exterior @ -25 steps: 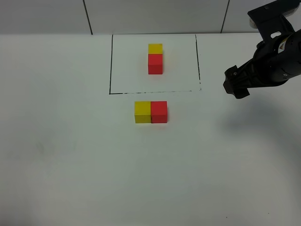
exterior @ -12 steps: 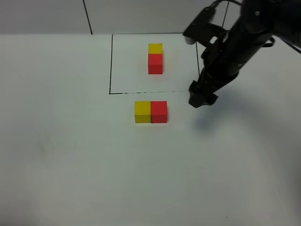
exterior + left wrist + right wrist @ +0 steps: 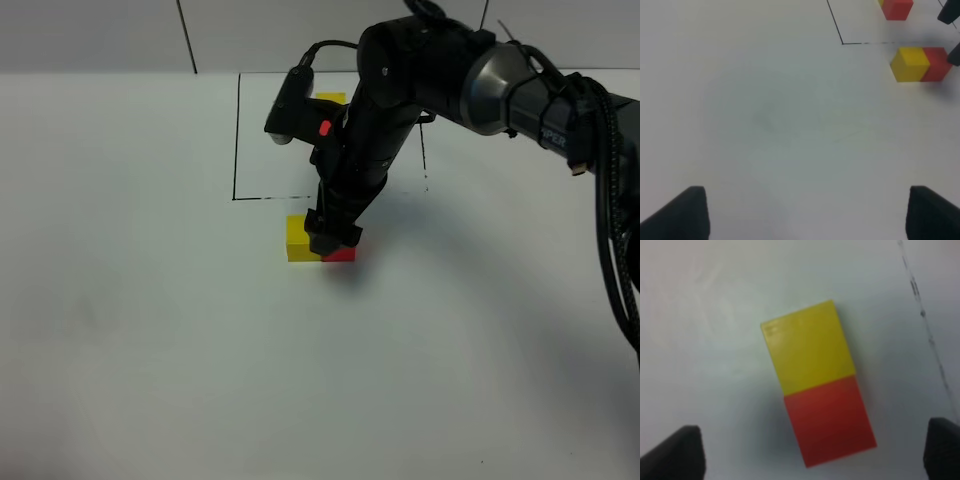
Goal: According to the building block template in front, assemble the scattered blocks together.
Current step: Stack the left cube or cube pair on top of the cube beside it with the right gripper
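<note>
Scattered blocks sit touching on the worktop, yellow cube against red cube, just outside the template outline. My right tool hangs over them, spread wide — left tool also apart, well away.

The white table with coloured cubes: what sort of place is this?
Probably a robotics lab bench: a plain white table, a black robot arm over a yellow cube and red cube, and a black outline.
</note>
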Tool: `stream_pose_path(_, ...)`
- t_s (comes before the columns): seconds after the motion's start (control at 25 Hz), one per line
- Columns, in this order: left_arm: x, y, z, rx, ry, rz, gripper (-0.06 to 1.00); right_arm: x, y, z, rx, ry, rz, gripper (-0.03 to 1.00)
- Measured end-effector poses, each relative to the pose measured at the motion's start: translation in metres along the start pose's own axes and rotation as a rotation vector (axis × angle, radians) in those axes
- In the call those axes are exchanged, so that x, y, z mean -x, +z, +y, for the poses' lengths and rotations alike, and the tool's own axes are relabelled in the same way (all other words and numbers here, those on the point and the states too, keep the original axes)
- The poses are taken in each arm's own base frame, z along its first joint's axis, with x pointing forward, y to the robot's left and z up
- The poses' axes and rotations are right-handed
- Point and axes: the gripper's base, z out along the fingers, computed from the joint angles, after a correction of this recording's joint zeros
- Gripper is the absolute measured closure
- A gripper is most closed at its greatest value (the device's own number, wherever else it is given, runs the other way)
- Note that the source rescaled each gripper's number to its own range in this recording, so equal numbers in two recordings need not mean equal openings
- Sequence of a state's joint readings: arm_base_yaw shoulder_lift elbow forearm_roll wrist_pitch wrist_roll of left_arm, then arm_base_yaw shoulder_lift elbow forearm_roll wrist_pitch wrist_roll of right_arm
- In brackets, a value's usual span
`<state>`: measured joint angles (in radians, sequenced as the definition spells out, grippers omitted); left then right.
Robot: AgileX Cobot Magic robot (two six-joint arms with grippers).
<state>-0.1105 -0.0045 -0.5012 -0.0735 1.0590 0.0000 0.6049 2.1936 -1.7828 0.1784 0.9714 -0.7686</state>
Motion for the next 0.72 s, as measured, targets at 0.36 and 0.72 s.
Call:
stream_pose_path(0.36, 0.0, 0.0, 0.0, 0.0, 0.0, 0.0, 0.24, 0.007, 0.034, 0.008, -0.02, -0.085, 0.015, 0.21)
stream_pose_path(0.72, 0.0, 0.0, 0.0, 0.0, 0.0, 0.0, 0.24, -0.002, 0.062, 0.005, -0.021, -0.125, 0.073, 0.21)
